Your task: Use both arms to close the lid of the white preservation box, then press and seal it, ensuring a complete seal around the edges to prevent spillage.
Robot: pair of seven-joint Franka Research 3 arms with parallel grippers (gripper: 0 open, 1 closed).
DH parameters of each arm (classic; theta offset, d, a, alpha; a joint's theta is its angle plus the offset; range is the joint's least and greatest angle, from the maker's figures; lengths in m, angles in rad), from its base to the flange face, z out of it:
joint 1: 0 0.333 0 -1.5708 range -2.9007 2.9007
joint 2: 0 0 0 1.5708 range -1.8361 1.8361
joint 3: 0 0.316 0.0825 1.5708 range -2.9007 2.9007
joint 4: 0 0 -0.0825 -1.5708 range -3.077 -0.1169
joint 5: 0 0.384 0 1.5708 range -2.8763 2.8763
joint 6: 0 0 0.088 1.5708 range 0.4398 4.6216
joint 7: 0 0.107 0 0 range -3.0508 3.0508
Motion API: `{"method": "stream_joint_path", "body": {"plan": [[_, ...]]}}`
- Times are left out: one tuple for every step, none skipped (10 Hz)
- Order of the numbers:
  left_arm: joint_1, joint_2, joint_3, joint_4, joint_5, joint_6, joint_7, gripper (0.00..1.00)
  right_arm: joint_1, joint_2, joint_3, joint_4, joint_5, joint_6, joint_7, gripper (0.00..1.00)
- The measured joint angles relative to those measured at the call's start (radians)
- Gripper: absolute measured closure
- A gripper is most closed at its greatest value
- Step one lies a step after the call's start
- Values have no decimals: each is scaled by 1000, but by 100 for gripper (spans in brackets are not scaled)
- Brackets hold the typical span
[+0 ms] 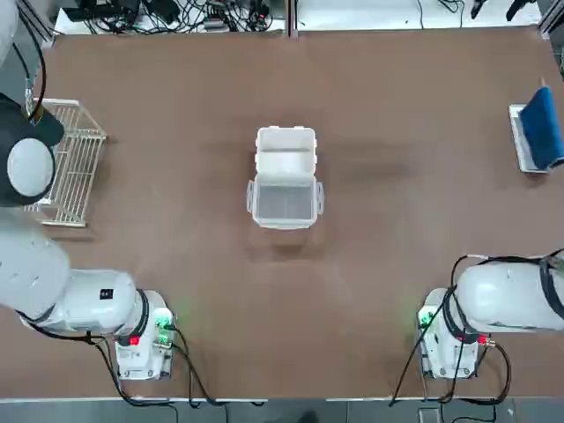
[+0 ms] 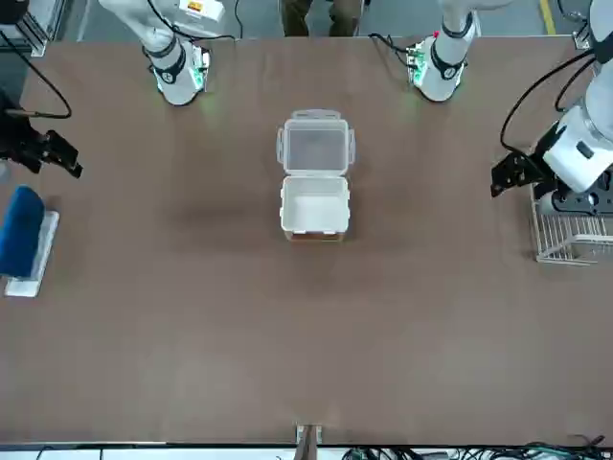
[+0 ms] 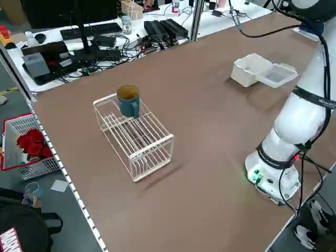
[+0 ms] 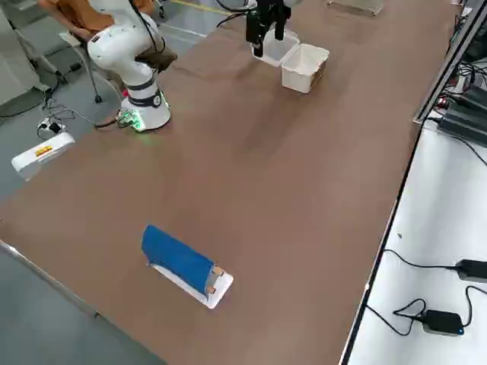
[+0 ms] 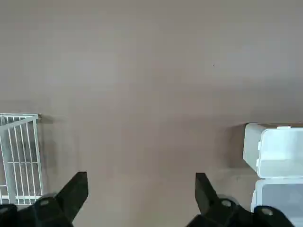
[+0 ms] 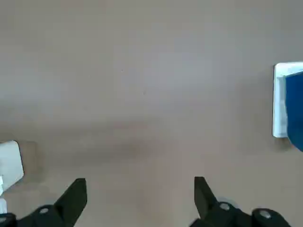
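The white preservation box [image 1: 285, 152] stands open at the table's centre. Its lid [image 1: 284, 201] lies flat on the table on the side toward the arms' bases, joined to the box along one edge, with small latch flaps at its sides. In the front view the deep box [image 2: 315, 206] is nearer the camera than the lid [image 2: 316, 146]. My left gripper [image 2: 506, 175] hovers far to the box's left, by the wire rack, open and empty [image 5: 140, 194]. My right gripper [image 2: 59, 155] hangs far to the box's right, above bare tabletop short of the blue-topped tray, also open and empty [image 6: 139, 196].
A white wire rack [image 1: 66, 163] with a blue mug [image 3: 128, 101] on it sits at the table's left edge. A blue-topped tray [image 1: 538, 132] lies at the right edge. Cables and power strips [image 1: 167, 13] run past the far edge. Bare brown tabletop [image 1: 405, 229] surrounds the box.
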Motion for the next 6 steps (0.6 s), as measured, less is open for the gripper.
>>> {"method": "stream_joint_path", "body": {"plan": [[0, 0, 0, 0, 0, 0, 7, 0, -1, 0, 0, 0, 0, -1, 0, 0], [0, 0, -1, 0, 0, 0, 10, 0, -3, 0, 0, 0, 0, -1, 4, 0], [0, 0, -1, 0, 0, 0, 10, 0, -3, 0, 1, 0, 1, -1, 53, 0], [0, 0, -1, -1, 0, 0, 10, 0, 2, 0, 7, 0, 10, 0, 139, 0], [0, 0, -1, -4, 0, 0, 10, 0, 20, 0, 15, 0, 24, 0, 251, 0], [0, 0, 0, -8, 0, -1, 10, 0, 50, 1, 20, -1, 44, 0, 378, 0]]}}
